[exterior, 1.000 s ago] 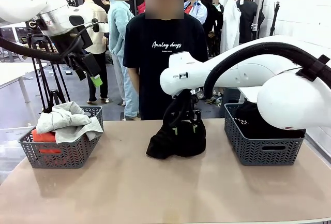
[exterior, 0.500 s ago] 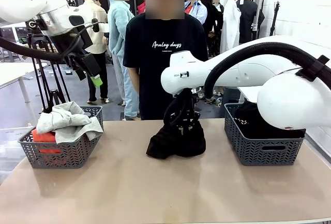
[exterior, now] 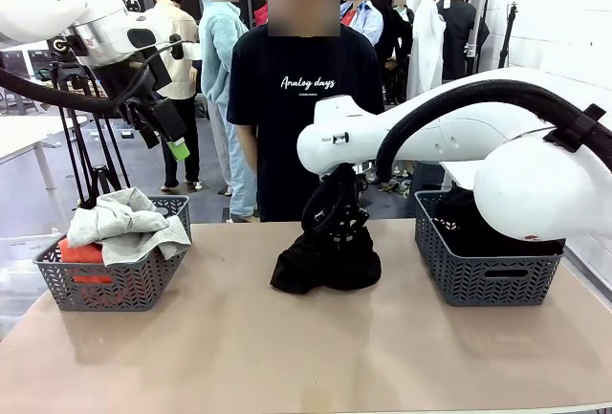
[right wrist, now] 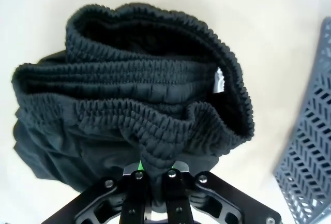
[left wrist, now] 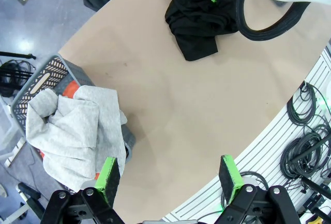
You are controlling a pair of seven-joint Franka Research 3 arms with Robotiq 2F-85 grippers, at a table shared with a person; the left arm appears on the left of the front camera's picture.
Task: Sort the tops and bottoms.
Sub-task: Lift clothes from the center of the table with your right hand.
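Got my right gripper (right wrist: pixel 153 175) clamped on the black shorts (exterior: pixel 325 259) mid-frame; next I'd lift toward the right-side basket (exterior: pixel 488 266).

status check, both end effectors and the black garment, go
Left end effector open, raised above left basket. Right end effector shut on black bottoms mid-table. Nothing in the way.
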